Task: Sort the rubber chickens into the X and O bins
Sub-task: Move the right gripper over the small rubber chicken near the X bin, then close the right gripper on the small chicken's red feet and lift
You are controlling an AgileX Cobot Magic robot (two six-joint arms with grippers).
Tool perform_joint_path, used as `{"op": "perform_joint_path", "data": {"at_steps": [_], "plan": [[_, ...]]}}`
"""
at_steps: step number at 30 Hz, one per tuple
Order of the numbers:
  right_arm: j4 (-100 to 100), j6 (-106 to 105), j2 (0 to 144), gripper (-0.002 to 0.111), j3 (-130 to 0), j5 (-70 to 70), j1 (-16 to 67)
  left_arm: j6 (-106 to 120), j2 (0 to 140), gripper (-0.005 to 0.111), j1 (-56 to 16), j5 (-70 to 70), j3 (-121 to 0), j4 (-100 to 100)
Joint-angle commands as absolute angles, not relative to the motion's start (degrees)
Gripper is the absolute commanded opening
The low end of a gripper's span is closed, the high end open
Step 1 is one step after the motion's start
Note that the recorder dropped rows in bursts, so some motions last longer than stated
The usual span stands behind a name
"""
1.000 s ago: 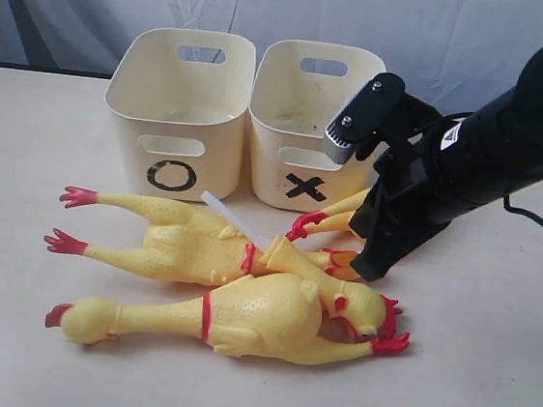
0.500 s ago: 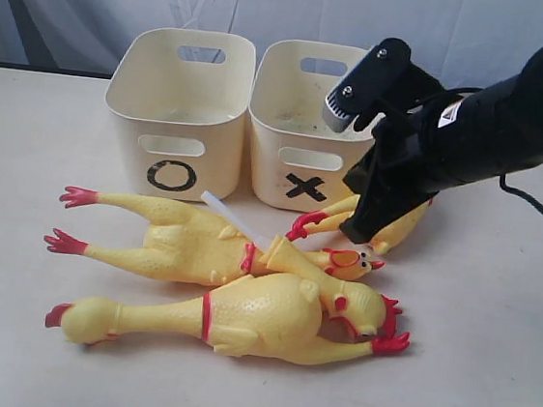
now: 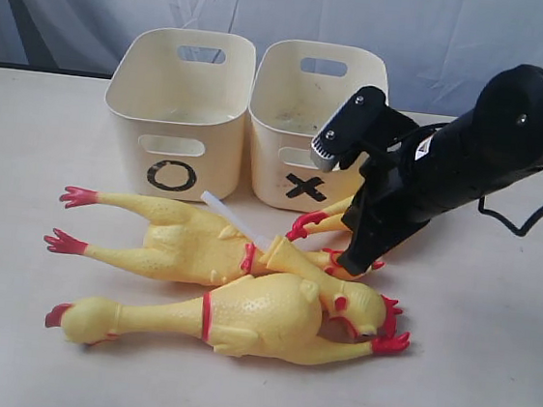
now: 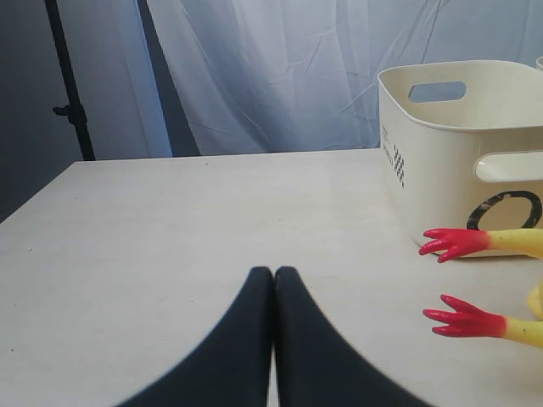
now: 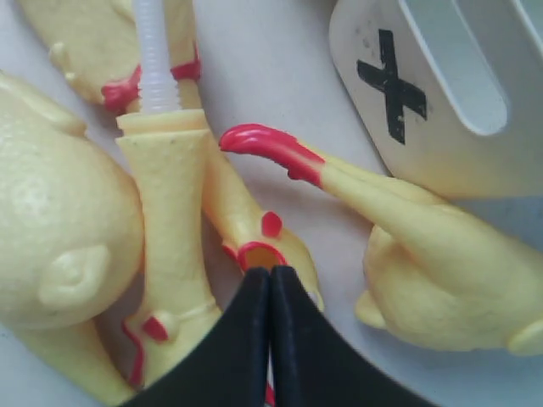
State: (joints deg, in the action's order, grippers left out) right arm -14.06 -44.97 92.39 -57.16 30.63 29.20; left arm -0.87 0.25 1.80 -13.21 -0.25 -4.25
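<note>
A black O [image 3: 171, 176] is showing on the front wall of the left tub [image 3: 127, 149], which is standing near the far edge of the bench [image 3: 486, 382]. A black X [image 3: 306, 188] is showing on the front wall of the right tub [image 3: 267, 169], just beside it. Small black printing [image 4: 398, 161] is running down the side wall of the left tub, too fine to read. A small white sticker [image 3: 419, 151] is sitting on the right arm [image 3: 492, 139], its print unreadable.
</note>
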Motion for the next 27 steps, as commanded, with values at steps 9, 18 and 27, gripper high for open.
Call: {"op": "perform_joint_path", "data": {"at_steps": [9, 18, 27], "plan": [[-6.53, -49.64, 92.12, -0.001, -57.35, 32.66, 29.42, -1.06, 0.00, 0.000, 1.50, -12.93, 0.00, -4.17], [-4.19, -60.81, 92.12, -0.001, -57.35, 31.03, 29.98, -1.06, 0.00, 0.000, 1.50, -12.93, 0.00, -4.17], [-2.88, -75.03, 92.45, 0.001, -57.35, 24.62, 31.99, -1.06, 0.00, 0.000, 1.50, -12.93, 0.00, -4.17]]}}
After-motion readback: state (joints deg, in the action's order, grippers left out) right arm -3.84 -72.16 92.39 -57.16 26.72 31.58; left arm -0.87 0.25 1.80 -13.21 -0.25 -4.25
